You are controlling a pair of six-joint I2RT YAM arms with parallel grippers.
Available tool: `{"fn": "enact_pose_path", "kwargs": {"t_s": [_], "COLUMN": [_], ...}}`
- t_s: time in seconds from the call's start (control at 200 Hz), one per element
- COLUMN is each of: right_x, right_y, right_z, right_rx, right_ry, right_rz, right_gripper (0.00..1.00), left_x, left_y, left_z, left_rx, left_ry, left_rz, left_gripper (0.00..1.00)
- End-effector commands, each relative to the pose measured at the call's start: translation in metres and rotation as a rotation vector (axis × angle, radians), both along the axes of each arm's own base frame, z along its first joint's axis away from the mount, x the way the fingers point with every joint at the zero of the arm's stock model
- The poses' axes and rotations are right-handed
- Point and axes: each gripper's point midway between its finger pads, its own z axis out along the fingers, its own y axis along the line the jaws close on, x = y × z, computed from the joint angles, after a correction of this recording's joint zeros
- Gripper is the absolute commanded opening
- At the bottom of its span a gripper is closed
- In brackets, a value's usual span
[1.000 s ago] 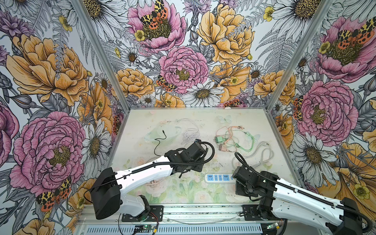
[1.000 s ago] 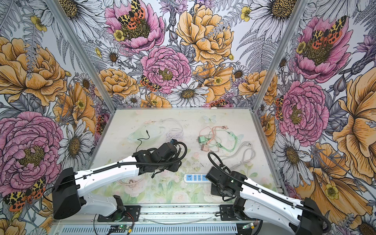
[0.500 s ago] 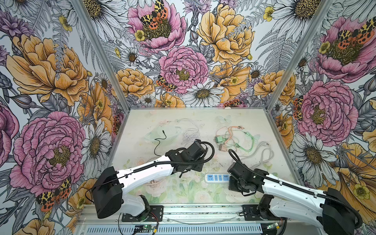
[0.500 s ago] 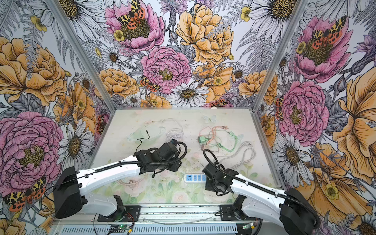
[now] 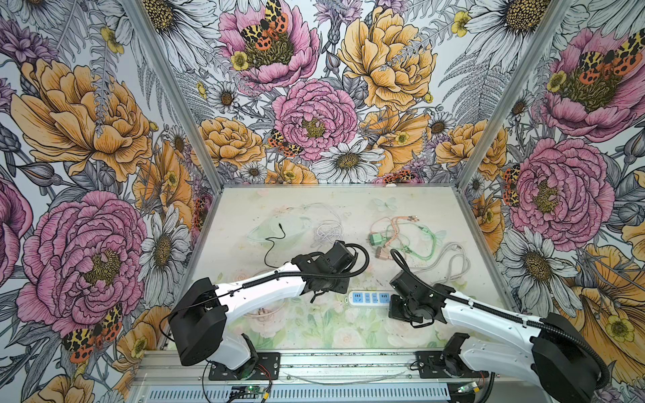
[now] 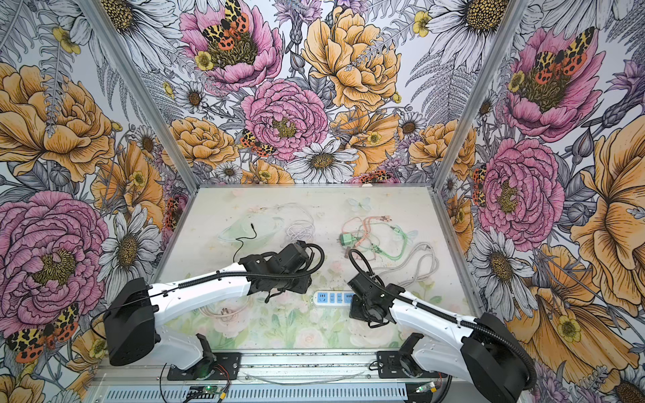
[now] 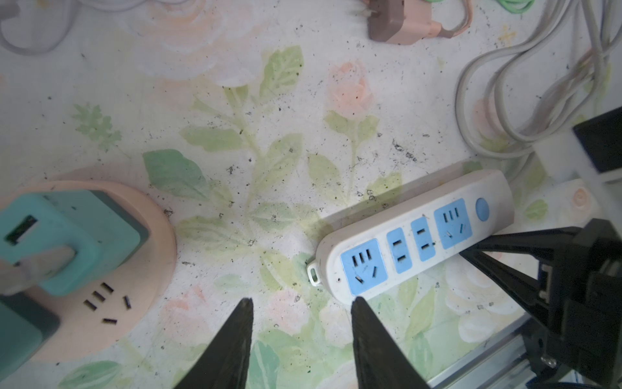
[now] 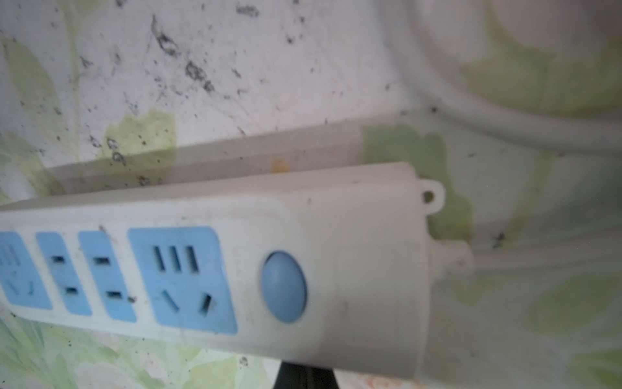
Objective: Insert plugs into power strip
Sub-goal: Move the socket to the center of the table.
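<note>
The power strip point(image 5: 369, 298) lies flat near the front of the bench point(image 5: 314, 206), long axis crosswise, sockets up. Its switch end is just beside the right fingers point(image 8: 304, 375), which are pressed together. The left fingers point(image 7: 234, 343) are spread and empty. The pink-brown plug point(image 7: 400, 23) lies farther back.

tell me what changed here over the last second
The right arm swung inward, bringing the shut right gripper to the switch end of the power strip. Nothing was picked up or let go. The left gripper stayed open and empty, and the strip was pushed a little toward the back; the green plug and the pink-brown plug did not move.
</note>
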Motion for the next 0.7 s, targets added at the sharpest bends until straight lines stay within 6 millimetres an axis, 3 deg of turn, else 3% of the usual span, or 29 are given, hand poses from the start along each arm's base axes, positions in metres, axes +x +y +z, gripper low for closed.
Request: {"fn": "enact_pose_path", "kwargs": {"t_s": [0.0,0.295,0.515,0.691], "right_x": [0.009,0.023,0.018,0.019], "right_y": [-0.002,-0.008,0.01,0.002], "right_z": [-0.001,0.0,0.023,0.041], "right_rx": [-0.018,0.0,0.149,0.153], "right_ry": [-0.018,-0.022,-0.028,-0.071], "right_rz": [0.012,-0.002,-0.005,-0.058], "right_gripper": [0.0,0.0,0.0,0.09], "left_x": [0.009,0.028,0.048,0.071], "left_y": [-0.009,-0.019,-0.033,-0.047], "left_z": [0.008,0.009,0.017,0.031], "left_rx": [-0.026,-0.055,-0.064,-0.082], "left_ry": [-0.004,-0.011,-0.029,-0.069], "left_rz": [-0.008,-0.012,-0.055,-0.065], "left_gripper": [0.49,0.49,0.5,0.5]}}
